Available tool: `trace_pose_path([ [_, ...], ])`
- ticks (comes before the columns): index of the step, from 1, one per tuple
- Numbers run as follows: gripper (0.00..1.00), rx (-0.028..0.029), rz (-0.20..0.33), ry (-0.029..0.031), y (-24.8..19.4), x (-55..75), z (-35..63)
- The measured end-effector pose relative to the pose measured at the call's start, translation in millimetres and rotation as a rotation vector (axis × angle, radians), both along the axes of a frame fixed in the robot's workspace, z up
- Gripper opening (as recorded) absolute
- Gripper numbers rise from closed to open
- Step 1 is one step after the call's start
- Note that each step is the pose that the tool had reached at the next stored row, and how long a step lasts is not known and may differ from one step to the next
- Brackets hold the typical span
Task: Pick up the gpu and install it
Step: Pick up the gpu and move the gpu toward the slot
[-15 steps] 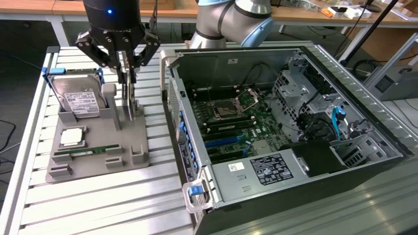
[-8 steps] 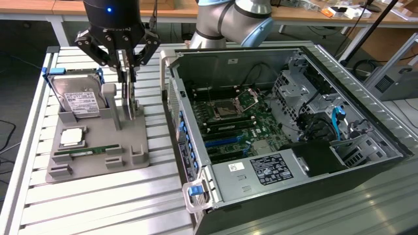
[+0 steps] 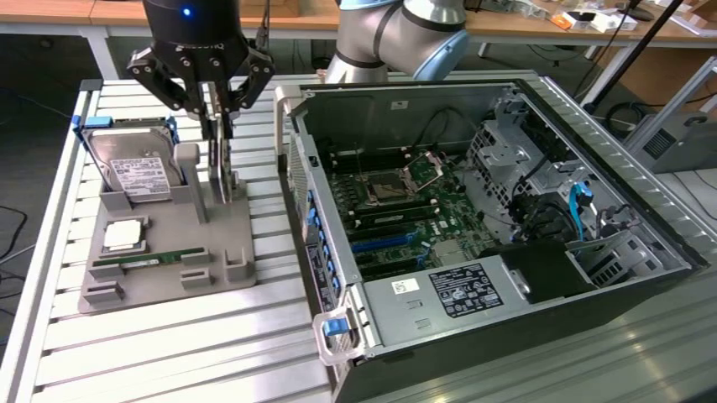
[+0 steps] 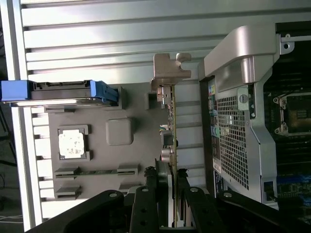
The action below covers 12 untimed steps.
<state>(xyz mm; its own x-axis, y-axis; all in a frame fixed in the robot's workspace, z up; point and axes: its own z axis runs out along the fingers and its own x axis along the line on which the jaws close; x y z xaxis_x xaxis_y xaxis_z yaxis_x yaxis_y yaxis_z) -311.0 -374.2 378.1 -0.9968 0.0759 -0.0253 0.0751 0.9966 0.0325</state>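
Arm (image 3: 392,38): silver-grey tube links, pale blue joint cap at 12 o'clock in the exterior view. Gripper (image 3: 218,126): glossy black housing with a lit blue LED (image 3: 186,12), black bar-linkage fingers (image 3: 210,96). Wrist view shows small silver screws (image 4: 112,194) at the linkage pivots.

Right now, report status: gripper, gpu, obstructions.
Status: gripper shut on gpu. Card upright, standing in gray holder. Hard drive on one side, open case on the other, both apart from it.
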Motion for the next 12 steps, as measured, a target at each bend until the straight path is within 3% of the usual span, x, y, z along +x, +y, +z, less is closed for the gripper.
trace_pose_path([
  [12, 0.27, 0.0000, 0.000, 0.0000, 0.0, 0.0, 4.7],
])
